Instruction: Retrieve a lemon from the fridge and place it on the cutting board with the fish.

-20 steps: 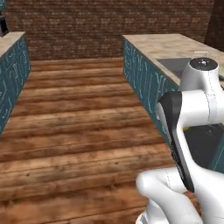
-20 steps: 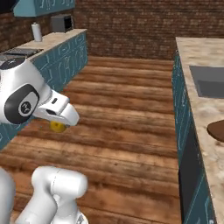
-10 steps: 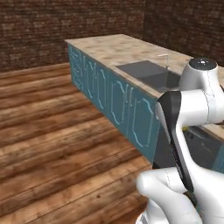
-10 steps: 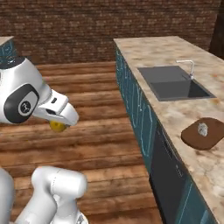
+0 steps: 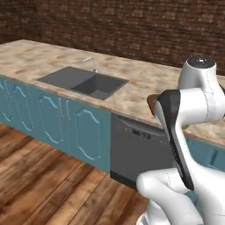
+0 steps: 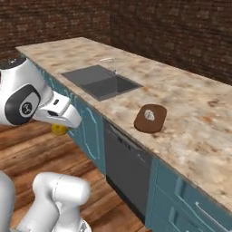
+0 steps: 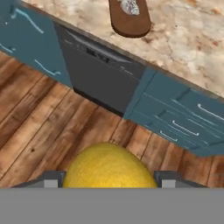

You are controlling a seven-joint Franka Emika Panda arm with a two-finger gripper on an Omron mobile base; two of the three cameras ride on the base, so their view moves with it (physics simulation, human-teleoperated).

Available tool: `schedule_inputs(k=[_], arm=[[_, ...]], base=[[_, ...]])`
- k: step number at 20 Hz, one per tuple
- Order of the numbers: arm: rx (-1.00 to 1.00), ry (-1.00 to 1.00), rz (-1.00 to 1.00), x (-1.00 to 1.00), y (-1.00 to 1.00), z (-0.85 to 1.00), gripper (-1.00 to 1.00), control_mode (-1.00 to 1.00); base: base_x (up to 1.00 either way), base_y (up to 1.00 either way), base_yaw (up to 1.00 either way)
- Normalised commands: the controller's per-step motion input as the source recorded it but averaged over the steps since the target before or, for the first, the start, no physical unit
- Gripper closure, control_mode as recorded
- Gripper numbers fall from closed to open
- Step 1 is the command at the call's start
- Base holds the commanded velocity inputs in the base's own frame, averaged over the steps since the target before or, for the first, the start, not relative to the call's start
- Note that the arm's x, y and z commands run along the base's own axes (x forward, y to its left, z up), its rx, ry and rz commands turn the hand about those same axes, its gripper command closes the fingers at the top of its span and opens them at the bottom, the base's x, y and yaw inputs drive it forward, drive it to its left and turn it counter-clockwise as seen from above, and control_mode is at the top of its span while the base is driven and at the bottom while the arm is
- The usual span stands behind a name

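The gripper (image 6: 61,127) was clamped on the lemon (image 7: 108,166), which sat between its two fingertips (image 7: 51,179) at six o'clock in the hand view. The cutting board (image 6: 150,118) lay on the stone counter (image 6: 199,122) with the fish (image 6: 150,115) on it, at twelve o'clock above the lemon.

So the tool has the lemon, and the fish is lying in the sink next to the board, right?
Not quite. The tool does hold the lemon, but the fish lies on the cutting board, which sits on the counter to the right of the sink, apart from it. The right base view shows this.
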Motion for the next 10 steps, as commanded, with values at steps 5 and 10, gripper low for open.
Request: schedule_inputs(k=[5, 10], arm=[[0.00, 0.00, 0.00, 0.00, 0.00, 0.00, 1.00, 1.00], [0.00, 0.00, 0.00, 0.00, 0.00, 0.00, 1.00, 1.00]], base=[[0.12, 0.12, -0.87], [0.30, 0.24, -0.81]])
